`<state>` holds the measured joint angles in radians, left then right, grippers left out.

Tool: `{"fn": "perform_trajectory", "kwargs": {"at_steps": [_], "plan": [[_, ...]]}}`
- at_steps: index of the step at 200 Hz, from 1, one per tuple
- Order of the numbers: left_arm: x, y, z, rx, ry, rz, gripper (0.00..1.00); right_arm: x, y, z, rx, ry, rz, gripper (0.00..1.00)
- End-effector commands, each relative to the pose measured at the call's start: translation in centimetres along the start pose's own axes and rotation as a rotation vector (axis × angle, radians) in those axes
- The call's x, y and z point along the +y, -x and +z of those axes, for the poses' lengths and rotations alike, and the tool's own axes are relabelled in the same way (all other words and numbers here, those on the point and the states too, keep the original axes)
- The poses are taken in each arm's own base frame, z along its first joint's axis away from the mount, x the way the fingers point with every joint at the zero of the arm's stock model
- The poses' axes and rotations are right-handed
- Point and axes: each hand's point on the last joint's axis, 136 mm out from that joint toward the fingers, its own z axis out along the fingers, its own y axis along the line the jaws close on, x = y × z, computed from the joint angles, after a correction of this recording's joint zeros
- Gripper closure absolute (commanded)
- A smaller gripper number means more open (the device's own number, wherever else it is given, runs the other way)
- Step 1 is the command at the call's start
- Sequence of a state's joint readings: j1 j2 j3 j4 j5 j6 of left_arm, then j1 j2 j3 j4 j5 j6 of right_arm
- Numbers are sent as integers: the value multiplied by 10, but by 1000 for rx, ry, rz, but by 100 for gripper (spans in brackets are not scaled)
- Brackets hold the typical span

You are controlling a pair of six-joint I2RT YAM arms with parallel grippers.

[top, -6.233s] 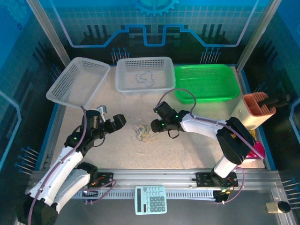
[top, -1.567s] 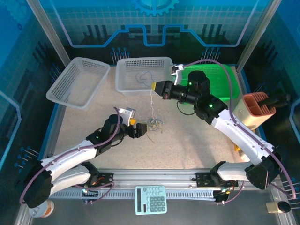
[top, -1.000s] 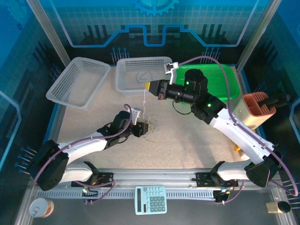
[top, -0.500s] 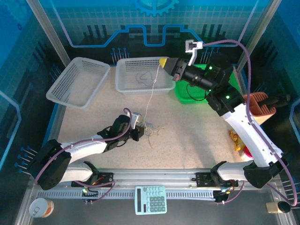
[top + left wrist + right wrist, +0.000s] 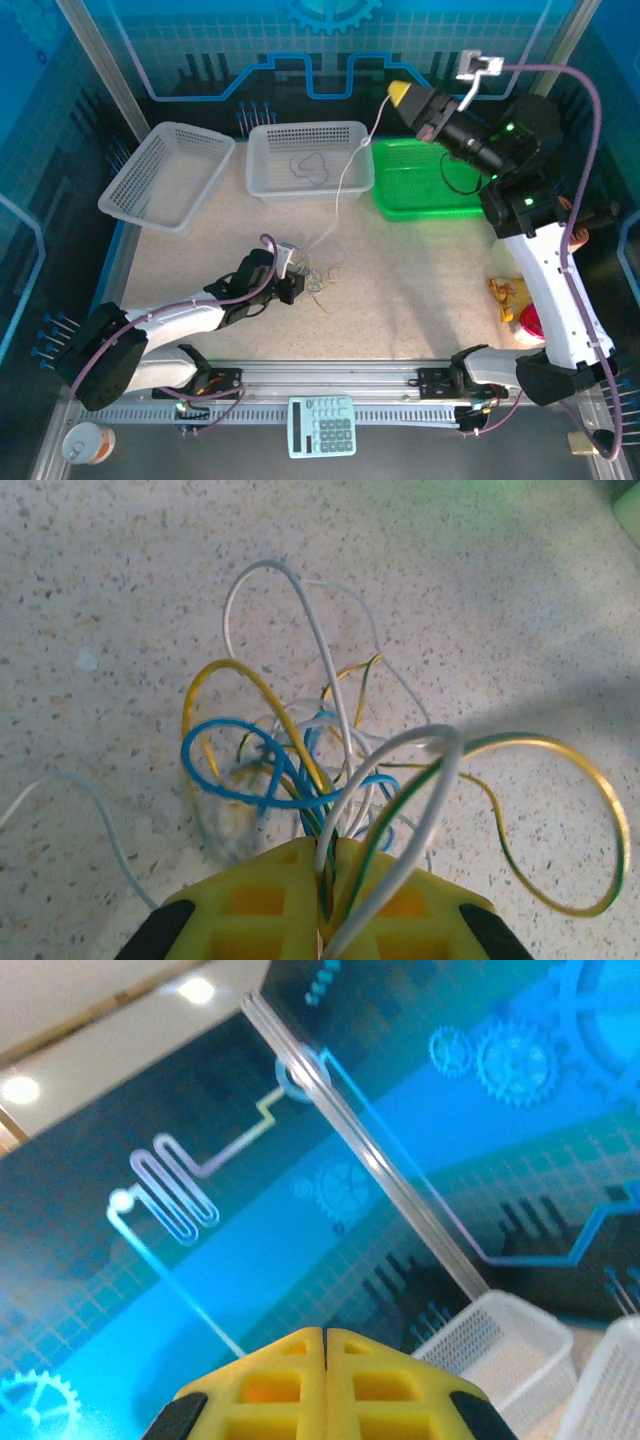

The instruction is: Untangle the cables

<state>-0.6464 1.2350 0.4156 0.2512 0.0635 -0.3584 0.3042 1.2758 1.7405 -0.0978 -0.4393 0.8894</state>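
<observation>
Blue, yellow and pale cables (image 5: 300,780) knotted on the table (image 5: 420,285).
Probably limp, light, snag-prone; left gripper (image 5: 325,870) pinching them low, right gripper (image 5: 398,92) clamped high on pale strand (image 5: 345,185); best taken at free loops.

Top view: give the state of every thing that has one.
left claw: shut on the cable tangle
right claw: high up, shut on the white cable
cable tangle: knotted, pinned on the table
white cable: stretched from tangle to right claw
middle basket: holds one looped cable
</observation>
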Motion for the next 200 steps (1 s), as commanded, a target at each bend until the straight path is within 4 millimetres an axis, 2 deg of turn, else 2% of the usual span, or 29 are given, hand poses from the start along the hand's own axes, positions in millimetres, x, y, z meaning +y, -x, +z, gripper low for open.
{"fn": "perform_trajectory", "kwargs": {"at_steps": [1,24,46,95,136,163,200], "plan": [[0,1,-4,-23,3,-9,91,33,44,-16,-102,82,-63,100],[1,0,-5,-25,2,-13,90,32,68,-24,-171,58,-101,100],[-1,4,-9,-36,-3,-16,82,13,73,-25,-195,6,-114,100],[-11,19,-31,-102,-29,-38,36,-59,66,-25,-245,-212,-180,100],[-16,36,-60,-195,-37,-75,1,-105,61,-20,-247,-345,-226,100],[-19,47,-78,-248,-39,-113,1,-135,56,-16,-236,-424,-243,100],[-22,63,-100,-324,-42,-171,1,-165,55,-11,-232,-507,-275,100]]}}
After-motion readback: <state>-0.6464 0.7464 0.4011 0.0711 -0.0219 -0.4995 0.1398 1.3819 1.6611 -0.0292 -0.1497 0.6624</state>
